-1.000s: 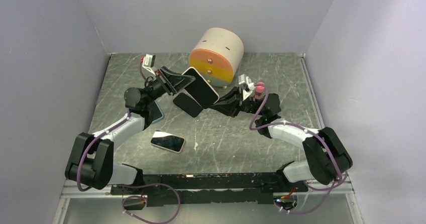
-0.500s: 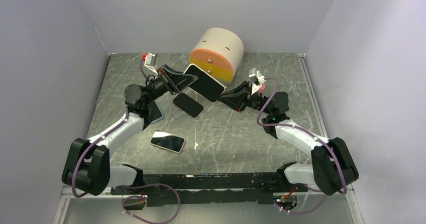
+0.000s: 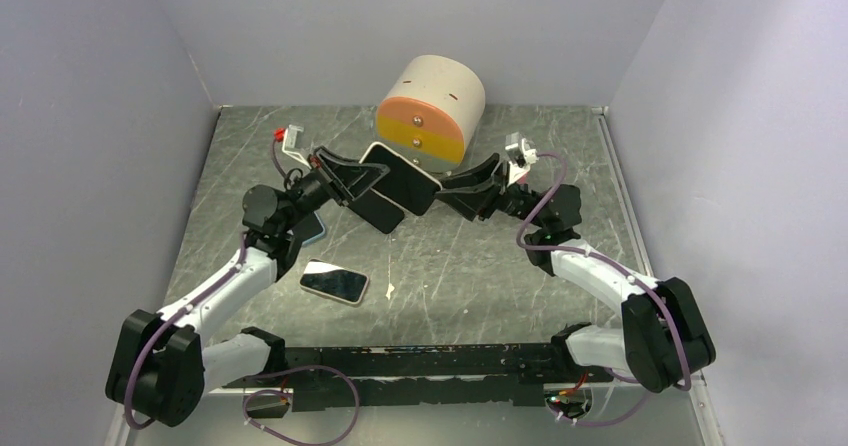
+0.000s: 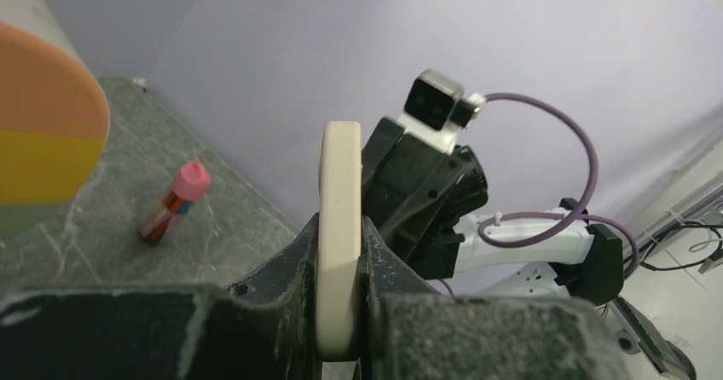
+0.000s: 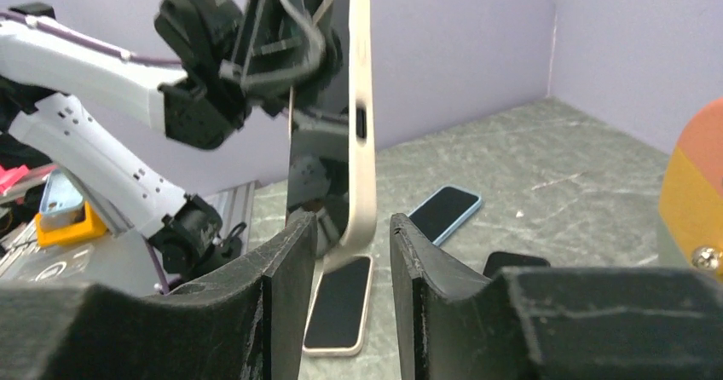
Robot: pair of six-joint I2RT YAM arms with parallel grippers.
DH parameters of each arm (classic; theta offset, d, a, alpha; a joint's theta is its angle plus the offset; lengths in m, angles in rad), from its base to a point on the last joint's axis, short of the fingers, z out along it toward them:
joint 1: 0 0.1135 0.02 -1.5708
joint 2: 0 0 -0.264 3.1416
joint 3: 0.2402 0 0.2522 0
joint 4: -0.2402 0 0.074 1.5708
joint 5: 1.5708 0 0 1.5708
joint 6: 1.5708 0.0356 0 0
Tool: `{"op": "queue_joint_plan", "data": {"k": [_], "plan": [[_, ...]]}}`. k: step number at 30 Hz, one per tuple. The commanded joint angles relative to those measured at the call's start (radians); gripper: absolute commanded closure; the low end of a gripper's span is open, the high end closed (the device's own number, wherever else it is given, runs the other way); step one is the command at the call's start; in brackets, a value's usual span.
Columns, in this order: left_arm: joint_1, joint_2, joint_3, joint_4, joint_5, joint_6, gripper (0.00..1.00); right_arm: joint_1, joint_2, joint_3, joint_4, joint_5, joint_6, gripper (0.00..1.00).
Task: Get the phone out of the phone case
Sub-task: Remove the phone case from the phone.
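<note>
A phone in a cream case (image 3: 398, 174) is held up off the table, edge-on. My left gripper (image 3: 368, 178) is shut on it; in the left wrist view the cream case edge (image 4: 339, 227) sits pinched between my left gripper's (image 4: 339, 312) jaws. My right gripper (image 3: 452, 188) is open at the phone's other end. In the right wrist view the cased phone (image 5: 345, 133) stands upright with its lower corner between my right gripper's (image 5: 352, 256) fingers, with a gap on the case's back side.
A beige drum with an orange-and-yellow face (image 3: 432, 109) stands at the back. On the table lie a black phone (image 3: 376, 211), a blue-cased phone (image 3: 313, 224) and a cream-cased phone (image 3: 334, 282). A pink-capped tube (image 4: 176, 203) lies near the drum.
My right gripper has risen and moved in from below the phone, and its open jaws now straddle the phone's end. My left arm has shifted slightly left, still holding the phone.
</note>
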State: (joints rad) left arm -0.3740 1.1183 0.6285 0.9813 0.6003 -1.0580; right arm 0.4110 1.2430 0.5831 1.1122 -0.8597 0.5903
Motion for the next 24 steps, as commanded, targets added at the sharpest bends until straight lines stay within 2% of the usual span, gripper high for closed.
{"op": "queue_joint_plan", "data": {"k": [1, 5, 16, 24], "plan": [[-0.014, -0.025, -0.036, 0.11, -0.04, -0.012, 0.97, -0.005, -0.037, 0.025, 0.152, 0.058, 0.09, 0.58], [-0.014, -0.019, -0.055, 0.165, -0.052, -0.031, 0.98, -0.006, -0.025, 0.023, 0.218, 0.079, 0.154, 0.56], [-0.014, -0.005, -0.119, 0.364, -0.112, -0.087, 0.98, -0.005, -0.026, 0.012, 0.139, 0.133, 0.179, 0.56], [-0.014, 0.022, -0.124, 0.456, -0.107, -0.119, 0.97, 0.009, 0.023, 0.029, 0.234, 0.071, 0.249, 0.6]]}}
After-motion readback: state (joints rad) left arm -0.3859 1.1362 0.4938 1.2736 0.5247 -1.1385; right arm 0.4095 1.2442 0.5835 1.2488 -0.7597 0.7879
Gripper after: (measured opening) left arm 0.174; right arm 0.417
